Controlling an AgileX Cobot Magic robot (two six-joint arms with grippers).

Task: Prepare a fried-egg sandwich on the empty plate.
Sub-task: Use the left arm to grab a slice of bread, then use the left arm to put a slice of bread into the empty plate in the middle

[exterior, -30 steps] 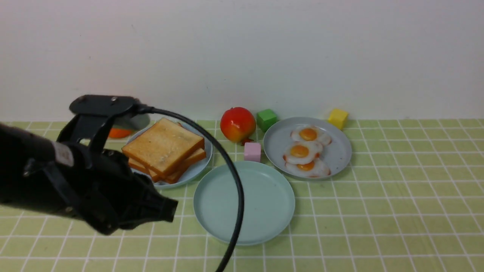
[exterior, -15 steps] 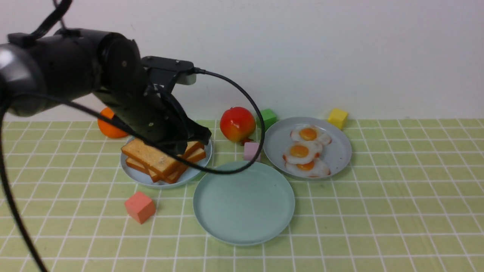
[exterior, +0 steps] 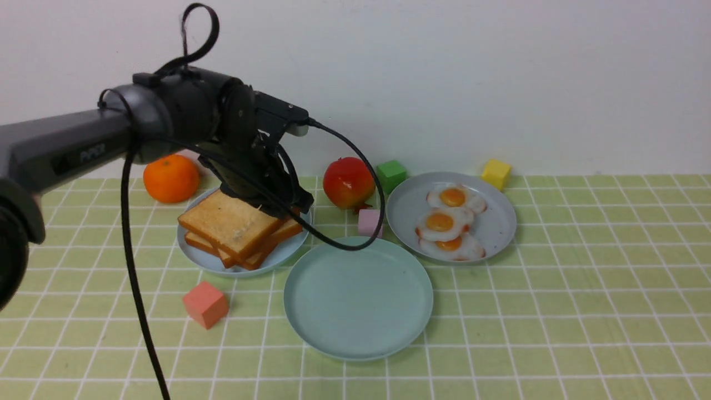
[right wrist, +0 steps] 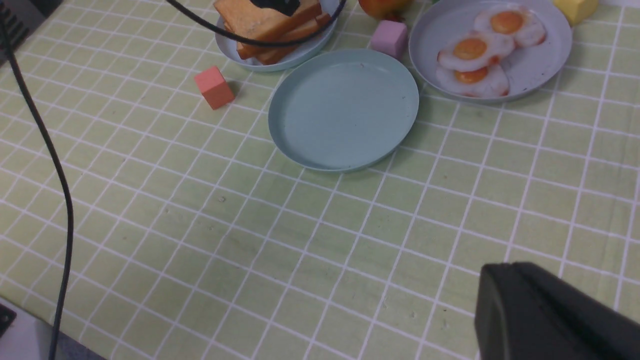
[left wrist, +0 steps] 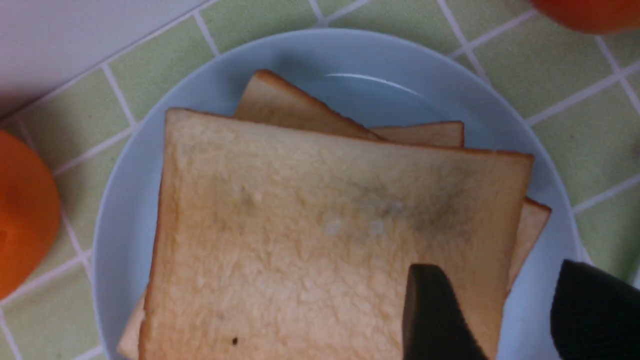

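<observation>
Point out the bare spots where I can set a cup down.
Bare cloth lies right of the mint plate, before the grey plate, and left of the coral block. Crowded: around the pomegranate.

the toast slices (exterior: 233, 222) were square and golden-brown with darker crusts, stacked askew and lying flat or nearly so; the top one bore greyish smudges, and the slices beneath poked out at differing angles. which two belonged to the sandwich could not be told. the fried eggs (exterior: 444, 223) were flat and white with glossy orange yolks and browned edges, three of them overlapping in a loose row. the plate (exterior: 358, 300) was round, pale mint-teal and low-rimmed, lying flat and bare on the worktop (exterior: 583, 333) between toast and eggs, nearer the robot.
</observation>
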